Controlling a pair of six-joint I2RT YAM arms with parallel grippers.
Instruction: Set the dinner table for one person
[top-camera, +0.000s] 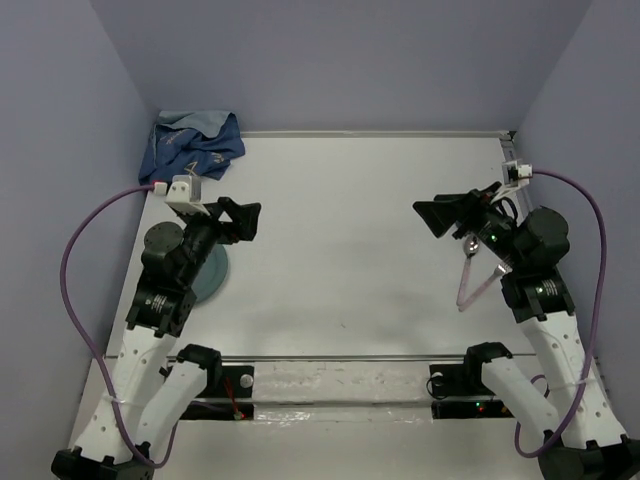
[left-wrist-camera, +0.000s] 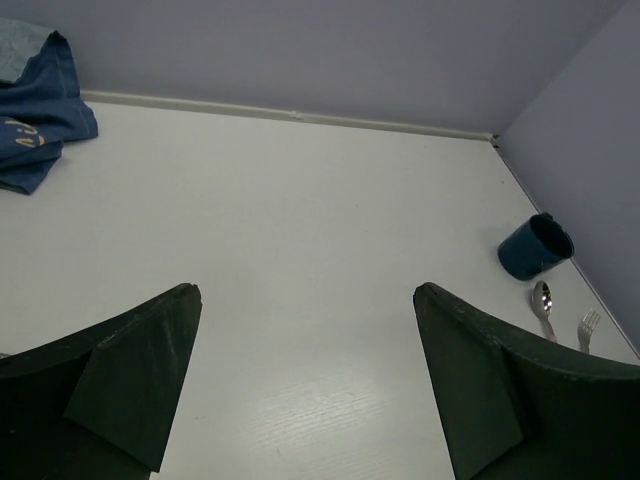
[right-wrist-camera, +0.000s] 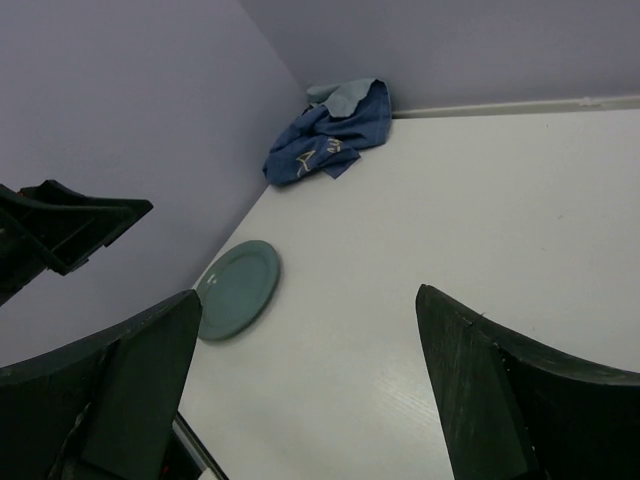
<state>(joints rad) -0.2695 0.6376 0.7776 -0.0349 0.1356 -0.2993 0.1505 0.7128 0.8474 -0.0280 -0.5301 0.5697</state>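
Bench (top-camera: 350, 260) filled the whole space ahead of both arms. We figured its stuff sat parked at the edges awaiting layout: crumpled blue cloth (top-camera: 197, 143) in the far-left corner, plate (right-wrist-camera: 238, 290) by the left arm. Left tool (left-wrist-camera: 307, 290) and right tool (right-wrist-camera: 307, 293) hung spread apart, empty, probably ready to grab. Mug (left-wrist-camera: 535, 247), spoon (left-wrist-camera: 543, 298) and fork (left-wrist-camera: 587, 326) lined the right edge.

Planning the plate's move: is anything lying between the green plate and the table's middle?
Nothing visible does. The plate lies by the left edge, the white table beyond it bare; the blue cloth sits in the far-left corner.
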